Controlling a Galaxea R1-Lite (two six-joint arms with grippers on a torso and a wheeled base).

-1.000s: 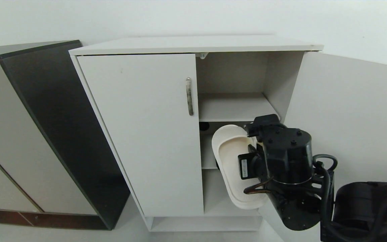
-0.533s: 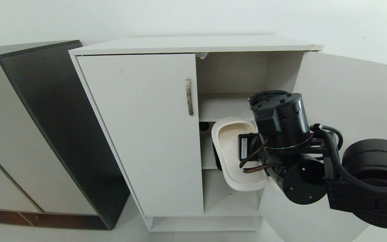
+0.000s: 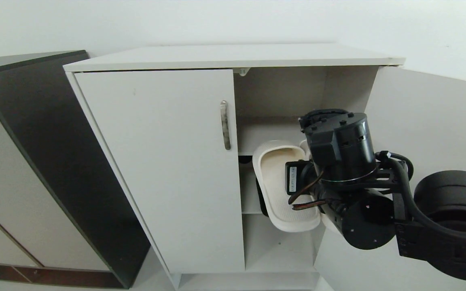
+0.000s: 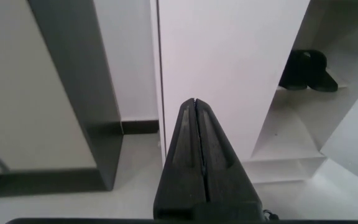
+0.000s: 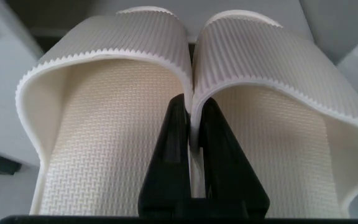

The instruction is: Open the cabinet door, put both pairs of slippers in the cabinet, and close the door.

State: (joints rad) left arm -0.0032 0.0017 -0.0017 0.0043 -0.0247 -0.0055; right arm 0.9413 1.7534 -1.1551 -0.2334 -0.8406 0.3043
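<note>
— Cream slippers (image 3: 281, 190): where are they?

— At mid-right of the head view, held up in front of the cabinet (image 3: 233, 54) opening, about level with its middle shelves. They are not resting on anything. The right fingers (image 5: 186, 121) are clamped on the two inner side walls, pinched together, so the pair hangs as one with the strap ends pointing away from the wrist.

— And the other arm?

— The left fingers (image 4: 195, 107) are pressed together with nothing between them. They are held back from the cabinet, facing its closed left-hand door (image 3: 156, 161).

— How much is done?

— The right-hand door (image 3: 427, 121) stands wide open at the right of the frame, so that step is finished. The black slippers (image 4: 308, 68) already lie on a shelf (image 4: 291, 93) inside the open half. I'd put the task a little past halfway, because the cream pair is at the opening but not set down.

— What's left?

— As I read it, the pair has to be carried in, laid on a free shelf and released. Then the arm has to be drawn out and the open door swung shut.
</note>
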